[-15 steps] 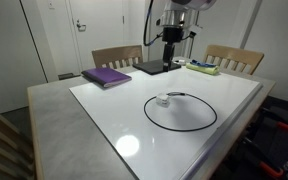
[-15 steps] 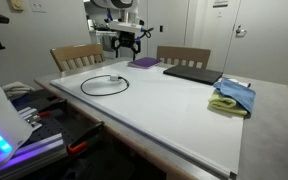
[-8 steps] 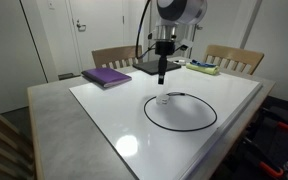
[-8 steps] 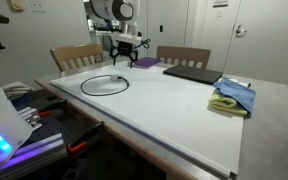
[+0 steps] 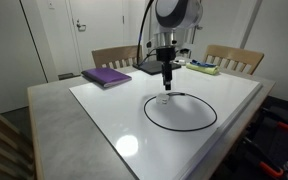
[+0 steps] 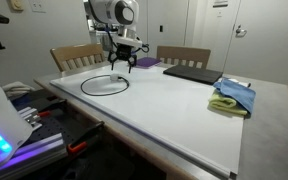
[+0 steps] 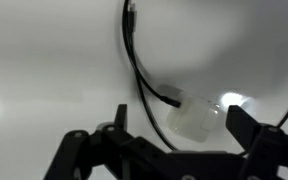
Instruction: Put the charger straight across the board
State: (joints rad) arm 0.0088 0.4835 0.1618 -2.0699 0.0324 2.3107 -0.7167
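Wrist view: the gripper (image 7: pixel 177 118), jaws spread open and empty, hangs over the white plug block (image 7: pixel 196 120) of the charger (image 7: pixel 134 60), which lies loosely looped on the board (image 7: pixel 44 60); the cable looks light and limp, so the rigid block seems the surer hold.

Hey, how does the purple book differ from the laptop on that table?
The purple book is bright purple; the laptop is dark. The purple book sits by a corner of the board; the laptop sits further along that far edge. Both lie flat and closed.
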